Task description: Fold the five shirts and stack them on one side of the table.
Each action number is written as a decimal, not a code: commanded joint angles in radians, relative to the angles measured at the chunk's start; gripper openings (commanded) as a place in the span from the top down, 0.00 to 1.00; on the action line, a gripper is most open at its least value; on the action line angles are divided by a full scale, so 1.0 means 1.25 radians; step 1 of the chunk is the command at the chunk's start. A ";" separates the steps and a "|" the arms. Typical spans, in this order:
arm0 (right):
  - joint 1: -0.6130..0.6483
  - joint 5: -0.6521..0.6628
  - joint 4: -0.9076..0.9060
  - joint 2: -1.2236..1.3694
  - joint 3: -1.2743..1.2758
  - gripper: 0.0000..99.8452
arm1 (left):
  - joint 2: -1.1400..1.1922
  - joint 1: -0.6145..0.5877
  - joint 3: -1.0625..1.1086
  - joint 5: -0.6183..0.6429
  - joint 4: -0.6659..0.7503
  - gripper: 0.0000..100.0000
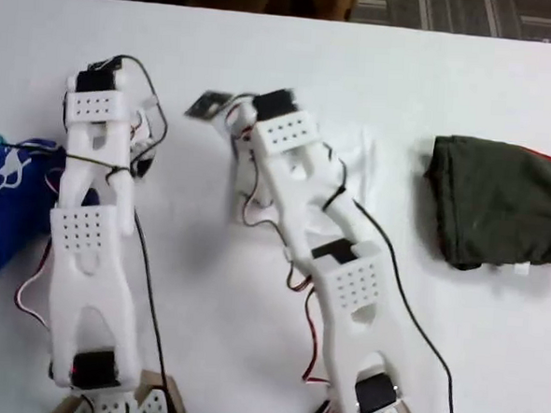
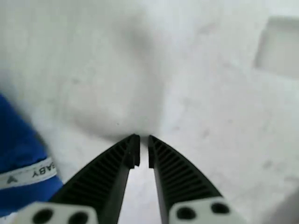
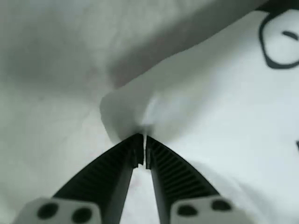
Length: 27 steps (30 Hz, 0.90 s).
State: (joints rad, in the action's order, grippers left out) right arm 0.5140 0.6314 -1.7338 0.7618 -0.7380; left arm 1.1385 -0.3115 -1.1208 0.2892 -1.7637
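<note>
Pinching white shirt [image 3: 210,116] corner, right tool [image 3: 144,142]

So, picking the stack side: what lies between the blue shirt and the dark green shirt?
The high view shows the left arm, the right arm and a white shirt under it, on the white table.

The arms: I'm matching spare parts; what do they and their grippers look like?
Left arm and right arm: white plastic shells with perforated panels, black motors at joints, black and red cables. Left gripper and right gripper: black ribbed fingers, white bases.
</note>
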 commanded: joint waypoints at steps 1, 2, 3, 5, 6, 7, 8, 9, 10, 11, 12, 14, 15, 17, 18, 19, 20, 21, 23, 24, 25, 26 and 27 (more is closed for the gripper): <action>0.021 -0.006 0.044 -0.060 0.049 0.98 | -0.009 -0.069 0.017 -0.005 0.002 0.96; 0.021 -0.007 0.055 -0.061 0.065 0.98 | -0.009 -0.069 0.017 -0.005 0.005 0.96; 0.021 -0.009 0.062 -0.061 0.077 0.98 | -0.009 -0.069 0.017 -0.005 0.006 0.96; 0.023 -0.009 0.067 -0.061 0.090 0.98 | -0.009 -0.069 0.017 -0.006 0.006 0.96; 0.023 -0.006 0.067 -0.064 0.090 0.98 | -0.009 -0.068 0.017 -0.006 0.006 0.96; 0.019 -0.004 0.068 -0.069 0.088 0.98 | -0.009 -0.068 0.017 -0.006 0.007 0.96; 0.015 -0.004 0.066 -0.073 0.085 0.98 | -0.009 -0.066 0.017 -0.006 0.011 0.96; 0.015 -0.004 0.056 -0.084 0.075 0.98 | -0.009 -0.066 0.017 -0.006 0.014 0.96; 0.014 -0.004 0.033 -0.098 0.063 0.98 | -0.009 -0.066 0.017 -0.006 0.015 0.96; 0.014 -0.004 0.015 -0.111 0.053 0.98 | -0.009 -0.064 0.017 -0.006 0.016 0.96; 0.014 -0.004 -0.002 -0.127 0.038 0.98 | -0.009 -0.060 0.017 -0.006 0.016 0.96; 0.004 -0.004 -0.024 -0.166 0.006 0.98 | -0.009 -0.053 0.017 -0.006 0.017 0.96; -0.013 -0.004 -0.026 -0.185 -0.007 0.98 | -0.009 -0.050 0.017 -0.006 0.017 0.96; -0.063 -0.004 -0.026 -0.215 -0.041 0.98 | -0.009 -0.050 0.017 -0.006 0.017 0.96; -0.095 -0.004 -0.026 -0.225 -0.050 0.98 | -0.009 -0.050 0.017 -0.006 0.017 0.96; -0.127 -0.002 -0.026 -0.225 -0.058 0.98 | -0.009 -0.050 0.017 -0.006 0.017 0.96; -0.164 -0.001 -0.026 -0.225 -0.059 0.98 | -0.009 -0.050 0.017 -0.006 0.017 0.96; -0.198 -0.001 -0.026 -0.225 -0.059 0.98 | -0.009 -0.050 0.017 -0.006 0.017 0.96; -0.256 -0.001 -0.028 -0.226 -0.049 0.98 | -0.009 -0.050 0.017 -0.006 0.017 0.96; -0.277 0.000 -0.028 -0.226 -0.037 0.98 | -0.009 -0.050 0.017 -0.006 0.017 0.96; -0.292 0.002 -0.028 -0.226 -0.015 0.98 | -0.009 -0.049 0.017 -0.006 0.017 0.96; -0.300 0.015 -0.028 -0.226 0.016 0.98 | -0.009 -0.047 0.017 -0.006 0.017 0.96; -0.303 0.033 -0.028 -0.228 0.052 0.98 | -0.009 -0.042 0.017 -0.006 0.017 0.96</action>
State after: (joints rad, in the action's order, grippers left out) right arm 0.1657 0.6329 -1.7492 0.5439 -0.7319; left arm 1.1370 -0.3115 -1.1116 0.2908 -1.7484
